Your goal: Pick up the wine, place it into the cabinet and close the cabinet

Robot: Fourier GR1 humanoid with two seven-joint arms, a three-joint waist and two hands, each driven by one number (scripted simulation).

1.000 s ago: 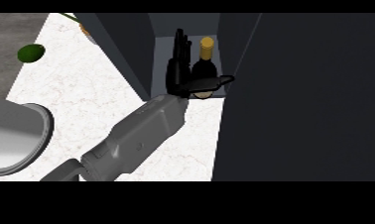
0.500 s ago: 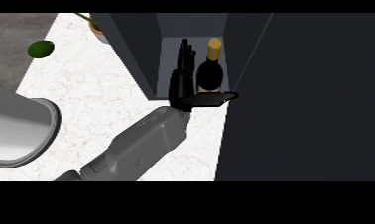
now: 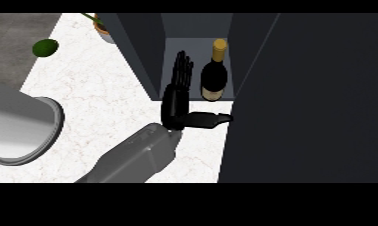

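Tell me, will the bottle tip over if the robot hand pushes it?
Probably, if pushed up high: the bottle is tall and narrow, standing upright in the cabinet. It looks like glass, so likely stiff, heavy and breakable. The robot hand is open beside it.

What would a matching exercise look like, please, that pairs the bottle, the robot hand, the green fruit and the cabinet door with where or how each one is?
Things:
1 bottle
2 robot hand
3 green fruit
4 cabinet door

Places or states:
A fingers straight, just left of the bottle
B far left, away from everything else
C standing inside the cabinet
D swung open at the right

Pairs: 1-C, 2-A, 3-B, 4-D
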